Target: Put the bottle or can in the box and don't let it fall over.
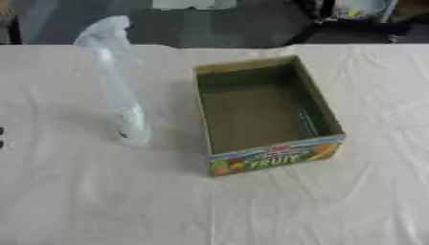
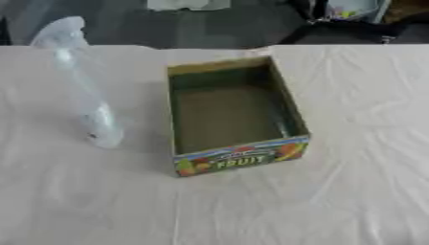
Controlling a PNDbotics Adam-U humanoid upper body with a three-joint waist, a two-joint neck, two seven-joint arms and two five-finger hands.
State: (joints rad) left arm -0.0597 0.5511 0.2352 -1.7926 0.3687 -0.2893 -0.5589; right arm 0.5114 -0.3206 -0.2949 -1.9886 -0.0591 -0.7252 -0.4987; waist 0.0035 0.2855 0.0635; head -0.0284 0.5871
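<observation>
A tall clear plastic bottle (image 1: 120,103) stands upright on the white cloth, just left of the box and apart from it. The open cardboard box (image 1: 274,158) sits in the middle of the table; its front wall carries a colourful FRUIT print and nothing lies inside it. Two small dark tips (image 1: 2,136) show at the left edge of the left eye view, level with the bottle's base; they seem to belong to my left hand. My right hand shows in neither view.
A creased white cloth (image 1: 251,210) covers the table. The table's far edge (image 1: 368,45) runs just behind the box and bottle, with dark floor and some equipment (image 2: 352,12) beyond it.
</observation>
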